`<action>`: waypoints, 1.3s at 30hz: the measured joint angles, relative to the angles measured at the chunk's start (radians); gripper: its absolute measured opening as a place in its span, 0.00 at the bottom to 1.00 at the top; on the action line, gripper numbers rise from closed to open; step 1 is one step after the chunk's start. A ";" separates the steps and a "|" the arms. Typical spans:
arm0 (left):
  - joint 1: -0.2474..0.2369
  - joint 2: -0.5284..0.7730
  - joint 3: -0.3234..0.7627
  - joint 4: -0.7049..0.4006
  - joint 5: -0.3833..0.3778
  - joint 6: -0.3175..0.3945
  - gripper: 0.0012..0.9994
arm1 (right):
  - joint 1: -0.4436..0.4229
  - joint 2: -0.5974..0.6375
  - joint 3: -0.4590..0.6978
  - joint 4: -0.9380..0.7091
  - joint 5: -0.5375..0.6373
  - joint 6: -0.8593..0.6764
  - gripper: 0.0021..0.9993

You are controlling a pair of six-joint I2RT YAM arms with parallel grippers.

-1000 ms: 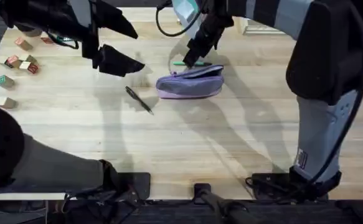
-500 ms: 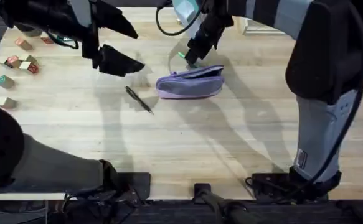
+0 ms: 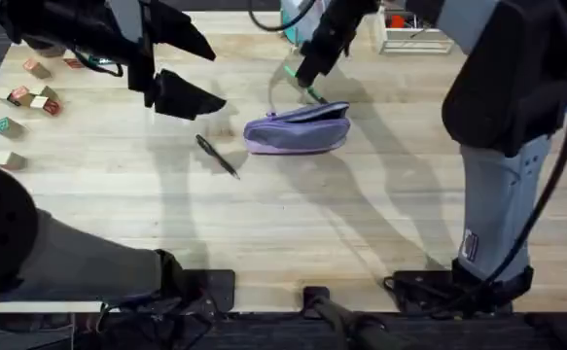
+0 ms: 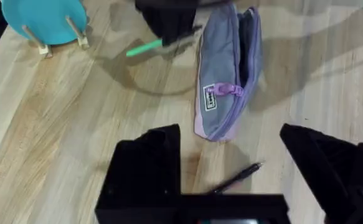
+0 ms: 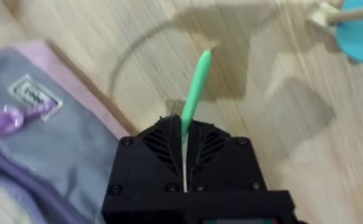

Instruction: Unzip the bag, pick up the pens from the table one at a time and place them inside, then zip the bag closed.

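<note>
the right gripper [image 5: 184, 134] is clamped on the green pen [image 5: 195, 87], lifted just behind the purple bag [image 3: 297, 128] — the pen's lower end sticks out below the fingers. the bag lies mid-table, its zip gaping. the black pen [image 3: 217, 156] lies to its left on bare table [image 3: 293, 224], with open wood in front. the left gripper [image 4: 231, 174] hovers spread wide, holding nothing — wooden blocks [image 3: 25, 97] crowd the far left edge.

The right gripper [image 3: 305, 78] reaches far across the table — fingers clamped on the green pen [image 5: 195, 81] — while the left gripper [image 4: 231, 168] hovers, fingers spread wide.
</note>
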 joint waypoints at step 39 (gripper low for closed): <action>0.000 0.000 0.000 0.001 0.000 0.000 0.99 | -0.021 -0.061 0.456 -0.529 -0.023 -0.726 0.03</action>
